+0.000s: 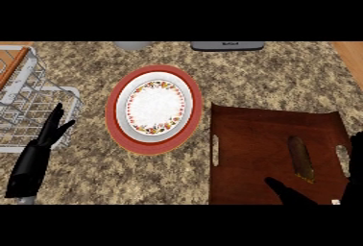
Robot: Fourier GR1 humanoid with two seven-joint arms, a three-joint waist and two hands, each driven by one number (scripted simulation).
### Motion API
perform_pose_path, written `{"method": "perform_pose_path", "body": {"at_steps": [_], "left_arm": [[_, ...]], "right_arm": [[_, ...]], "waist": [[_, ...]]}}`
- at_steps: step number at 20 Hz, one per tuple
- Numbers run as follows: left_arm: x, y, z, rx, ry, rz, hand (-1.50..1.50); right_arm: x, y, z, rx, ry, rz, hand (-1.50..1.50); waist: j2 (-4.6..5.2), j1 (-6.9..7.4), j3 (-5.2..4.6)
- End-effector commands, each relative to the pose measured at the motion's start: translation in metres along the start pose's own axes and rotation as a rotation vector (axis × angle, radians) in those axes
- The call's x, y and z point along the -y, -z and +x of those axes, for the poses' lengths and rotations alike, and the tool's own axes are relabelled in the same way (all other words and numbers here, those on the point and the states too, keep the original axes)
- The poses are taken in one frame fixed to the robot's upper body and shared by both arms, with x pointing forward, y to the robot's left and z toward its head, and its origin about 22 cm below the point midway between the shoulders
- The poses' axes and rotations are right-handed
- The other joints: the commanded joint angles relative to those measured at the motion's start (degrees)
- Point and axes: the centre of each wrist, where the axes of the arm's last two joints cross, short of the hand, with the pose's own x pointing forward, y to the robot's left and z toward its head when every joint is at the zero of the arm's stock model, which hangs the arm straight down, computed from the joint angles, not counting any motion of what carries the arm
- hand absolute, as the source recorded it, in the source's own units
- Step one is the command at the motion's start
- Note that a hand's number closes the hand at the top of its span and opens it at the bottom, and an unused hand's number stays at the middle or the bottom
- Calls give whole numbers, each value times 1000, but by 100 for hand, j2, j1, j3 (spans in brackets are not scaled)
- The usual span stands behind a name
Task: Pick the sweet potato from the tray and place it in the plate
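Right hand [301, 194] low over the dark wooden tray [248, 144], fingers spread wide and holding nothing; the sweet potato [300, 156] lies lengthwise on the tray between thumb [282, 188] and the fingers at the right edge, just above the thumb tip. Red-rimmed floral plate [120, 108] sits beyond the thumb, left of the tray. Left hand [35, 161] rests open, fingers straight, tips over the wire dish rack [28, 86]

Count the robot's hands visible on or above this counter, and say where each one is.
2. The left hand rests open at the left, beside the wire rack. The right hand shows at the lower right over the tray, partly cut off.
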Motion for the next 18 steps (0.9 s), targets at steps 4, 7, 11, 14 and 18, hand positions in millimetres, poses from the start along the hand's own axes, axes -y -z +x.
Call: {"method": "perform_pose_path", "body": {"at_steps": [4, 7, 11, 14, 18], "left_arm": [[-18, -10, -15, -114, 48, 36, 0], [-15, -9, -21, -119, 43, 27, 0], [-20, -9, -22, -111, 39, 26, 0], [-14, -14, -15, -115, 26, 13, 0], [4, -6, -26, -107, 35, 11, 0]], "right_arm": [[39, -18, -1, -193, -343, 197, -150], [44, -9, 14, -266, -435, 219, -150], [47, 9, 31, -375, -515, 249, -150], [41, 23, 28, -456, -569, 316, -150], [23, 38, 39, -521, -599, 420, -150]], "waist": [[89, 85, -69], [114, 100, -74], [106, 172, -62], [92, 238, -47], [100, 171, -45]]}}
